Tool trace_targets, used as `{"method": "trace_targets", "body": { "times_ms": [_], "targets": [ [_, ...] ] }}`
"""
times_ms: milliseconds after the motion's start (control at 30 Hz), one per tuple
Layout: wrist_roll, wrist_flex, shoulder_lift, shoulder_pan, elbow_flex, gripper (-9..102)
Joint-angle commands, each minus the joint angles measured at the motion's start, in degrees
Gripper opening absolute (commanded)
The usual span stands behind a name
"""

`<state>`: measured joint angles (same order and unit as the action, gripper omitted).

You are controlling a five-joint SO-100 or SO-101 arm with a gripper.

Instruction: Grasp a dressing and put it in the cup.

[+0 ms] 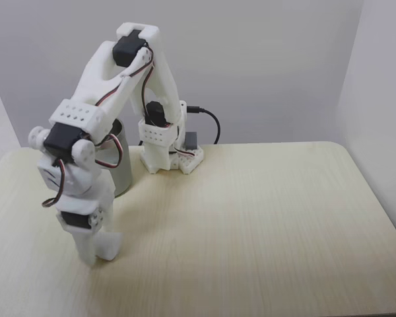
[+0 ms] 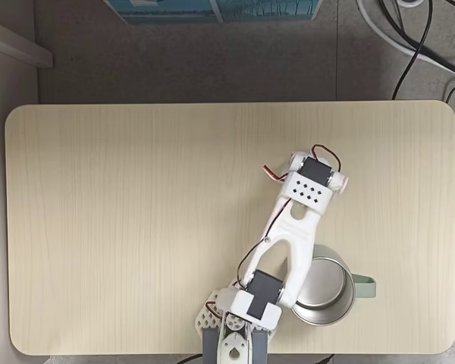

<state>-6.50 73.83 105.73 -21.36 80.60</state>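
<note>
The cup (image 1: 123,170) is a pale grey-green mug standing behind my arm at the left of a fixed view. From above, its steel interior (image 2: 324,288) and side handle (image 2: 366,287) show at the lower right, partly under the arm. My white gripper (image 1: 99,255) points straight down in front of the cup, with its tips at the tabletop. Seen from above, the wrist (image 2: 312,182) covers the fingers. The dressing is hidden. White on white, I cannot make out anything between the fingers.
The arm's base (image 1: 171,155) stands at the table's back edge with a black cable (image 1: 211,122) behind it. The pale wooden table (image 1: 264,218) stretches away to the right. Off the table lie a blue box (image 2: 212,7) and floor cables (image 2: 417,45).
</note>
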Motion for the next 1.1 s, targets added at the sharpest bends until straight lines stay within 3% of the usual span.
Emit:
{"method": "trace_targets", "body": {
  "times_ms": [0,367,800,1067],
  "targets": [
    [-0.18,-0.09,0.09,0.09,2.72,1],
    [2.64,3.43,-4.83,0.18,2.9,0],
    [6.33,30.15,-21.36,-5.8,22.94,0],
    [5.1,31.46,-32.7,-13.97,22.68,0]
  ]
}}
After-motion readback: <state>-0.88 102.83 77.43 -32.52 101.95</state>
